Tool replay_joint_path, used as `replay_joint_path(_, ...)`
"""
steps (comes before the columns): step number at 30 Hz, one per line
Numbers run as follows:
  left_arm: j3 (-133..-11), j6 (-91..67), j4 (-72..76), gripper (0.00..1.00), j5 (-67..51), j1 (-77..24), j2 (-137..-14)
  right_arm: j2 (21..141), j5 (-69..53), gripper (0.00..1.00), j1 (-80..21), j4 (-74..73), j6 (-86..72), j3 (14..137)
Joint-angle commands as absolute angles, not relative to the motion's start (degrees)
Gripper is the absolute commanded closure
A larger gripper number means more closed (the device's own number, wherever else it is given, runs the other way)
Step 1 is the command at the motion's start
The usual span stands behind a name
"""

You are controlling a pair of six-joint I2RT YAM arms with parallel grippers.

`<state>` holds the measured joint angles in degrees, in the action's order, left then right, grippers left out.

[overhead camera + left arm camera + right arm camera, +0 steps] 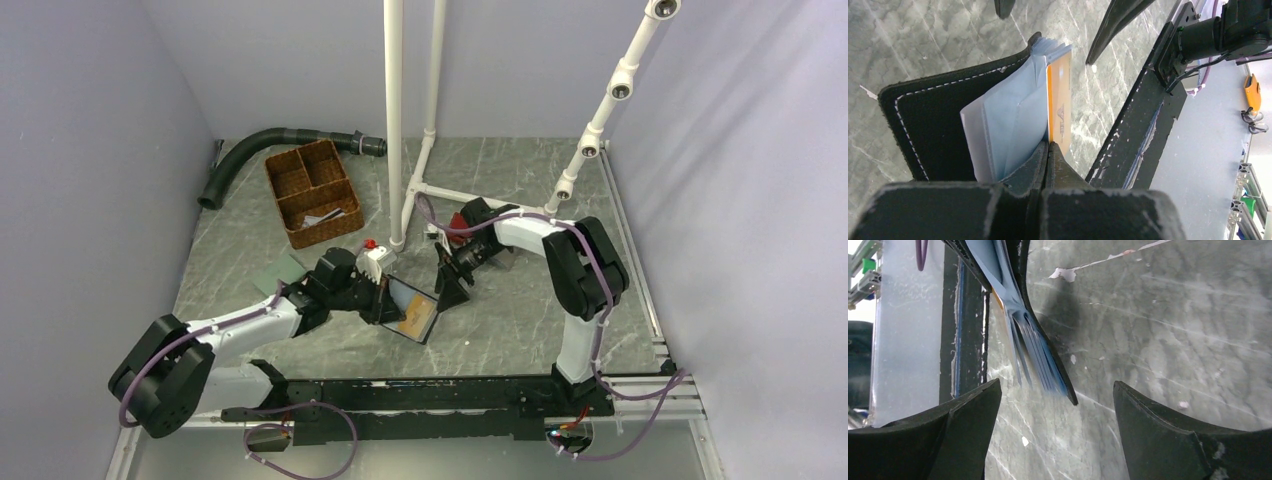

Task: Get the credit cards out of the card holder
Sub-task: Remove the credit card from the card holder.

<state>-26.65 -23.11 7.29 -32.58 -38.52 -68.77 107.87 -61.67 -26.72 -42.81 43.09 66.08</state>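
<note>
Card holder (pixel 938 125) open; orange credit card (pixel 1060 95) inside

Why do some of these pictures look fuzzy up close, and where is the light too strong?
Left wrist view: the card holder and orange card are sharp, while the left gripper at the bottom looks soft. Right wrist view: the blue pocket edges smear into blur, and the pale strip on the left is washed out. Top view: even light, only faint shadows on the table.
</note>
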Motion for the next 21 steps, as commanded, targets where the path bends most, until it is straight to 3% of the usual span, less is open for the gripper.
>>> replay_joint_path(1, -28.5, -21.6, 12.6, 1.0, -33.8, -38.9, -69.4, 109.6, -64.5, 0.17, -29.6, -45.0, 46.1, 68.4)
replay_joint_path(6, -26.5, -23.7, 13.7, 1.0, -32.6, -38.9, -69.0, 109.3, -66.7, 0.27, -30.8, -43.4, 45.5, 65.7)
replay_joint_path(21, -20.6, -30.8, 18.5, 1.0, -30.1, -38.8, -67.2, 109.3, -68.9, 0.69, -31.8, -41.9, 46.9, 62.7)
